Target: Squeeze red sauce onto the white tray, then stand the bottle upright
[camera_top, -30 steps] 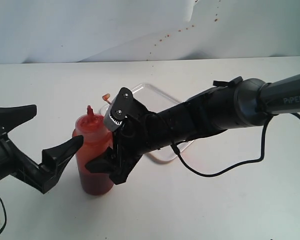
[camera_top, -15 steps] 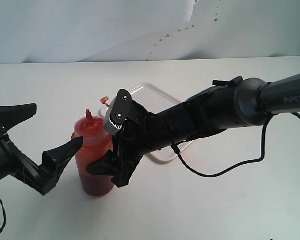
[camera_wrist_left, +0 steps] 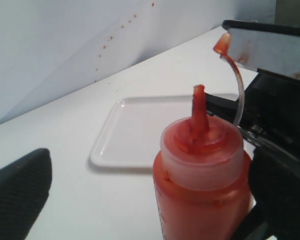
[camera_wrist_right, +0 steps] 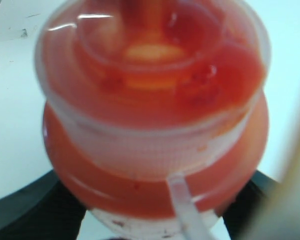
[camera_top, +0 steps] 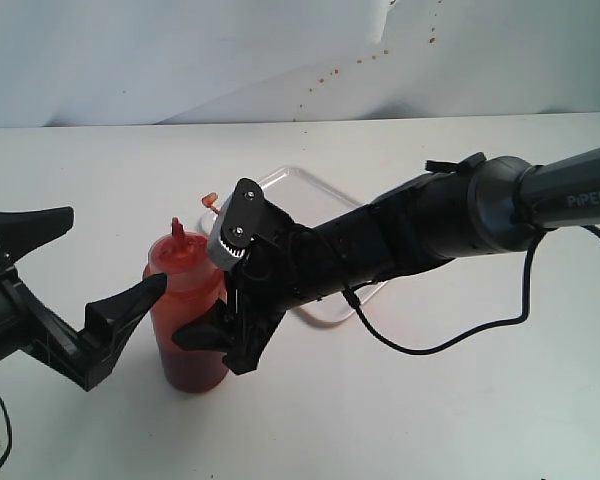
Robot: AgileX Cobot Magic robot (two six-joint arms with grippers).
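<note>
The bottle (camera_top: 185,310) stands upright on the table, red sauce (camera_wrist_left: 200,200) showing through its wall. Its nozzle (camera_wrist_left: 199,107) points up and the tethered tip cap (camera_wrist_left: 222,44) hangs off to one side. My right gripper (camera_top: 202,325) reaches across the middle and is shut on the bottle's lower body; dark fingers (camera_wrist_right: 37,205) flank the bottle (camera_wrist_right: 150,125) in the right wrist view. My left gripper (camera_top: 115,248) is open, one fingertip right beside the bottle's shoulder. Behind the bottle lies the white tray (camera_wrist_left: 135,135), its visible surface plain white; the right arm covers part of the tray (camera_top: 280,185).
The right arm's black forearm (camera_top: 430,220) stretches over the tray from the right. A black cable (camera_top: 450,335) loops on the table below it. Small red specks (camera_top: 360,60) dot the white backdrop.
The bottle's top has dropped slightly and shifted a little left. The left gripper has stayed put.
</note>
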